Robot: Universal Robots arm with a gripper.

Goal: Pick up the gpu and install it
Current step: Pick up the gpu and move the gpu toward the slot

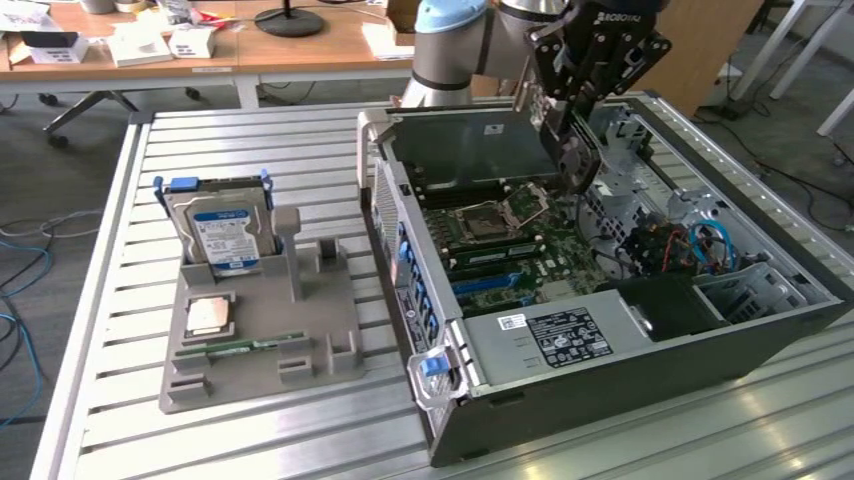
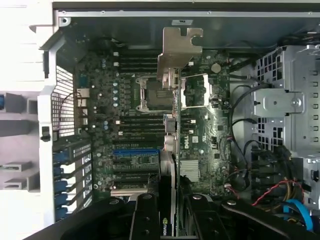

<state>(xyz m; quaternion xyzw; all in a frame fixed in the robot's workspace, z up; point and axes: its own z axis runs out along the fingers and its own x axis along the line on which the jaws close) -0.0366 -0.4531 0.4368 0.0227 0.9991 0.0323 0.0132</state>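
The gpu (image 1: 581, 160) hangs edge-down from my gripper (image 1: 571, 112) above the open computer case (image 1: 627, 375), over the motherboard (image 1: 514, 240). In the wrist view the gpu (image 2: 173, 132) appears edge-on as a thin black card, its silver bracket (image 2: 179, 50) at the far end. It sits over the processor socket (image 2: 150, 92) and the memory slots. My gripper (image 2: 170, 210) is shut on the gpu, with black fingers (image 2: 145, 217) pressing on either side. The blue expansion slot (image 2: 136, 151) lies on the board beside the card's line, apart from it.
A grey fixture (image 1: 267, 340) on the slatted table holds a silver hard drive (image 1: 224, 235) with a blue label, a processor chip (image 1: 207, 315) and a green memory stick (image 1: 240, 347). A metal drive cage (image 2: 285, 100) and loose cables (image 1: 694, 245) crowd the case's side.
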